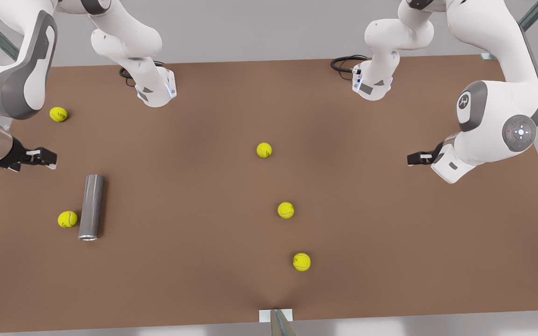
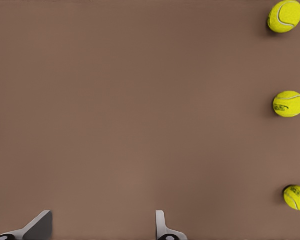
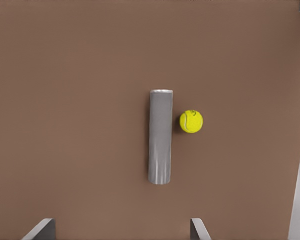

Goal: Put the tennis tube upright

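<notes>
Dark-grey metallic tennis tube (image 1: 91, 206) lies flat; yellow tennis ball (image 1: 67, 219) just beside it could foul the right gripper (image 1: 40, 157), spread above the tube; left gripper (image 1: 417, 158), spread, waits well apart.

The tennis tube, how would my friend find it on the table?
Look at the brown table, on the front view's left side. The tennis tube lies flat there beside a yellow ball. It is the only long grey thing; everything else lying there is small, round and yellow.

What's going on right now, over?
Right gripper open, above table near tennis tube. Left gripper open, waiting. Tube lying flat, untouched. Tennis ball beside it.
</notes>
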`<state>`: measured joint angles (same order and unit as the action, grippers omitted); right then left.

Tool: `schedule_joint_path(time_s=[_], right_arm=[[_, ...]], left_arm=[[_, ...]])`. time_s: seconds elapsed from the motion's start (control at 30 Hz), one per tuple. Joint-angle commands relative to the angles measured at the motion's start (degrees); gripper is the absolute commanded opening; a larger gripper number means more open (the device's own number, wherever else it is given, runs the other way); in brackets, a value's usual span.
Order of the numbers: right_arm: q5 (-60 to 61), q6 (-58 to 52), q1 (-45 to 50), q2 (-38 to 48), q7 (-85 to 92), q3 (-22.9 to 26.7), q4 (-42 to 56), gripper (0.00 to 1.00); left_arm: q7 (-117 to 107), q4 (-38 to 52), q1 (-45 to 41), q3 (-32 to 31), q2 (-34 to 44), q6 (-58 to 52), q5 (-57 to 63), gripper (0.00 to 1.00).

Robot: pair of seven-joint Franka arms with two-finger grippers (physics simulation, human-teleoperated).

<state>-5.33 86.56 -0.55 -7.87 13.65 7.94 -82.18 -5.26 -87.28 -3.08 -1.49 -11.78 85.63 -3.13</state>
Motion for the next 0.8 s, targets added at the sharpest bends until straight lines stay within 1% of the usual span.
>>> schedule_joint_path(time_s=[0.0, 0.1, 0.17, 0.2, 0.23, 0.27, 0.47, 0.53, 0.67, 0.77], right_arm=[[-0.12, 2.74, -0.06, 0.04, 3.40, 0.06, 0.00, 1.00], [-0.47, 2.48, -0.33, -0.74, 6.65, 0.23, -0.61, 1.00], [-1.18, 3.97, -0.85, -5.40, 11.04, 0.41, -1.58, 1.00], [-1.00, 6.69, -1.91, -9.18, 11.48, 0.50, -2.02, 1.00], [-1.09, 11.24, -2.17, -10.32, 11.57, 0.50, -4.29, 1.00], [-1.00, 15.92, -3.05, -10.24, 11.31, 0.50, -8.08, 1.00], [-0.56, 33.32, -4.63, -10.59, 11.57, 0.50, -21.44, 1.00], [1.63, 33.85, -6.56, -12.79, 11.66, 0.41, -22.49, 1.00], [2.25, 40.62, -7.71, -15.51, 11.75, 0.41, -26.89, 1.00], [3.39, 41.23, -7.88, -17.97, 11.75, 0.41, -26.89, 1.00]], left_arm=[[-0.63, 0.01, 0.00, -0.01, 0.01, 0.59, -0.03, 1.00], [-0.63, -0.08, 0.00, -0.27, 0.01, -0.20, -0.56, 1.00], [-0.63, -0.08, 0.00, -0.27, -0.34, -0.11, -0.56, 1.00], [-0.63, -0.34, -0.26, -0.36, -0.43, -0.11, -0.47, 1.00], [-0.63, -0.34, -0.17, -0.36, -0.43, -0.20, -0.47, 1.00], [-0.63, -0.08, 0.09, -0.27, -0.26, -0.20, -0.38, 1.00], [-0.54, -0.08, 0.00, -0.36, 0.09, -2.39, -0.29, 1.00], [-0.54, 0.01, 0.09, -0.36, 0.10, -3.10, -0.29, 1.00], [-0.63, 0.01, 0.09, -0.27, 0.09, -3.36, -0.38, 1.00], [-0.63, 0.10, 0.18, -0.18, 0.09, -3.54, -0.38, 1.00]])
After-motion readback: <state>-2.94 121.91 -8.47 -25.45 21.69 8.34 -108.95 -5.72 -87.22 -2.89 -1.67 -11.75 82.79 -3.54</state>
